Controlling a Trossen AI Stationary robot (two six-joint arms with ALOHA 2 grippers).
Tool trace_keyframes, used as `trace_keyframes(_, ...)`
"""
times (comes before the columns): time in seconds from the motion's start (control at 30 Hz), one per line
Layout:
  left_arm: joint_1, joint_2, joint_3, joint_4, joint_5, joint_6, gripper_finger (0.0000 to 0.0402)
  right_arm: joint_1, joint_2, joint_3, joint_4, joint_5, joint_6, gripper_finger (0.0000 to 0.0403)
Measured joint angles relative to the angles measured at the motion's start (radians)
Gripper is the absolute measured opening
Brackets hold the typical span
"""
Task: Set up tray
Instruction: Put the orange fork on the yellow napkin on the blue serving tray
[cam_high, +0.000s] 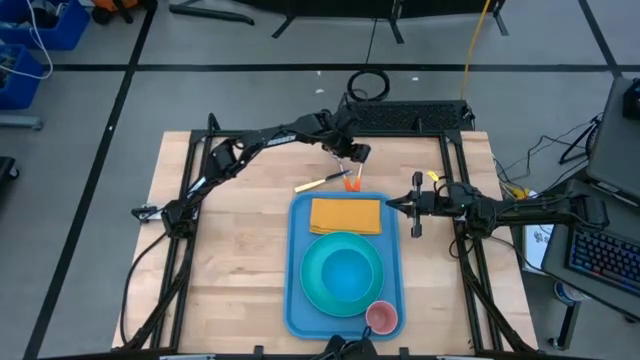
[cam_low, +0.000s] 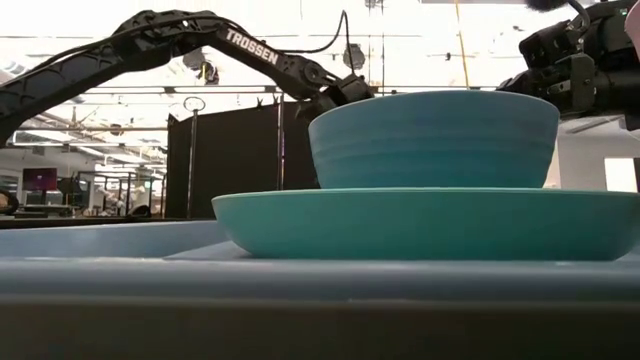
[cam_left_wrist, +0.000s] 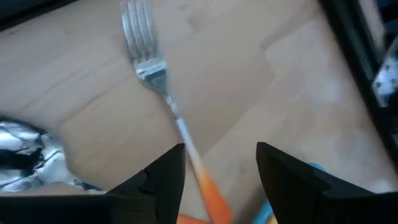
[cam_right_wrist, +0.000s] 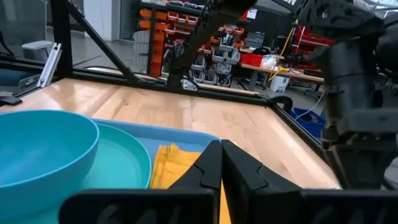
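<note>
Cutlery is seen lying on the wooden table (cam_high: 230, 250) just beyond the far rim of the tray (cam_high: 296, 270): a fork (cam_left_wrist: 155, 81) with an orange handle, and a spoon (cam_left_wrist: 28, 158) whose bowl shows beside it in the left wrist view. The tray, a large light-blue rectangle with a raised rim, is placed on the table toward the right of centre in the high view, with its long side running from the far edge toward the near edge. On it are carried a folded yellow napkin (cam_high: 346, 215) at the far end, a turquoise plate (cam_high: 318, 285) in the middle with a turquoise bowl (cam_high: 348, 270) set on it, and a small pink cup (cam_high: 381, 317) at the near right corner. The left gripper (cam_high: 352, 160) is held over the table just past the tray's far rim, above the fork; its fingers (cam_left_wrist: 158, 180) are spread apart, with the fork's handle seen between them and nothing grasped. The right gripper (cam_high: 416, 208) is positioned just beside the tray's right rim, level with the napkin, and its fingers (cam_right_wrist: 208, 165) are pressed together with nothing held between them. In the low view the bowl and plate are seen stacked, with both arms behind them.
</note>
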Motion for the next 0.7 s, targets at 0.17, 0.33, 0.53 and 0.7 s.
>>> trace_keyframes(0.17, -0.001, 0.0, 0.0, -0.006, -0.001, -0.002, 0.017, 0.0, 0.0, 0.0, -0.004, 0.0, 0.001, 0.0)
trace_keyframes(0.33, -0.003, 0.0, 0.0, -0.003, -0.004, 0.001, 0.0157, 0.0, 0.0, 0.0, -0.009, 0.0, 0.003, 0.0)
trace_keyframes(0.53, -0.003, -0.009, -0.001, -0.027, 0.137, 0.057, 0.0157, 0.0, 0.0, 0.0, -0.024, 0.0, 0.004, 0.0)
trace_keyframes(0.7, -0.003, -0.063, 0.0, -0.044, 0.235, 0.173, 0.0156, 0.0, 0.001, 0.0, -0.043, -0.001, 0.008, 0.0)
